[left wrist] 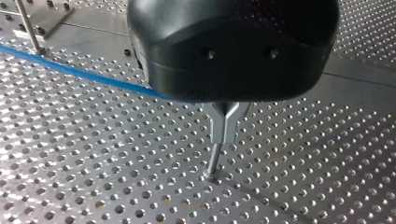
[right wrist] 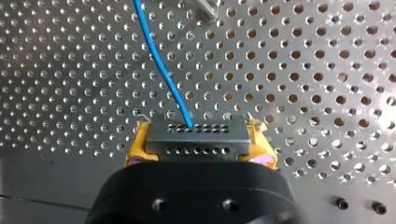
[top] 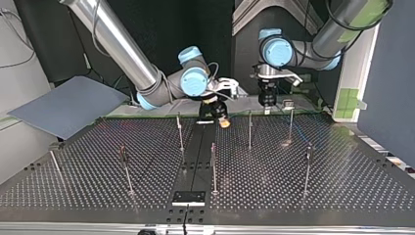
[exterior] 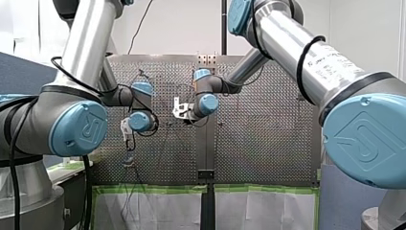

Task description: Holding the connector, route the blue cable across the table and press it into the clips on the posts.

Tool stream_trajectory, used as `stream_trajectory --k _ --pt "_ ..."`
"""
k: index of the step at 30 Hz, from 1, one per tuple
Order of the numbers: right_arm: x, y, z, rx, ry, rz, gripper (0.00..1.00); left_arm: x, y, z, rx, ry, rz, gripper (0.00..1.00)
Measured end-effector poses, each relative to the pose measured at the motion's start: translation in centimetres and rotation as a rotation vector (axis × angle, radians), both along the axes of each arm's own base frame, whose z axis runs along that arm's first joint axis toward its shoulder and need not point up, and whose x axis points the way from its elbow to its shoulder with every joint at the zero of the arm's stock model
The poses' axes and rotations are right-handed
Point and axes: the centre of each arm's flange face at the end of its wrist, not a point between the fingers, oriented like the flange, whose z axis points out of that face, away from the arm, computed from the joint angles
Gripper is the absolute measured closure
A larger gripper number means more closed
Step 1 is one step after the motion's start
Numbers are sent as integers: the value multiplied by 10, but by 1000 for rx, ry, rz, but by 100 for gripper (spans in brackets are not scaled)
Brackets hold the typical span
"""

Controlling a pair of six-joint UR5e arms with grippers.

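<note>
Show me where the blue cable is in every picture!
Front view: I cannot make it out.
Top view: too faint to place.
Left wrist view: the blue cable slants across the holes.
Right wrist view: it leaves the connector, gripped by my right end effector, and runs ahead.
Shared landmark: the perforated table, in all four.

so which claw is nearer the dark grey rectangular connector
Right. My right claw clamps the dark grey rectangular connector between its yellow pads; my left claw hangs apart, further along the thin blue cable.
</note>
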Motion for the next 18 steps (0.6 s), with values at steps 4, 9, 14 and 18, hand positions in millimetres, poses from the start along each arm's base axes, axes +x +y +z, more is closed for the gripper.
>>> stream_trajectory --k 4,9,14,18 --pt "0 -3 -1 -8 -12 -3 100 10 -1 -7 -7 3 -8 100" --pt "2 -9 -2 -21 -46 -8 100 25 2 -14 -27 -8 -2 100" --pt "5 -14 -10 -30 -66 -7 100 37 8 -16 -29 -6 8 100" --pt "2 -20 -11 -33 -70 -15 100 43 11 -14 -30 -11 3 100"
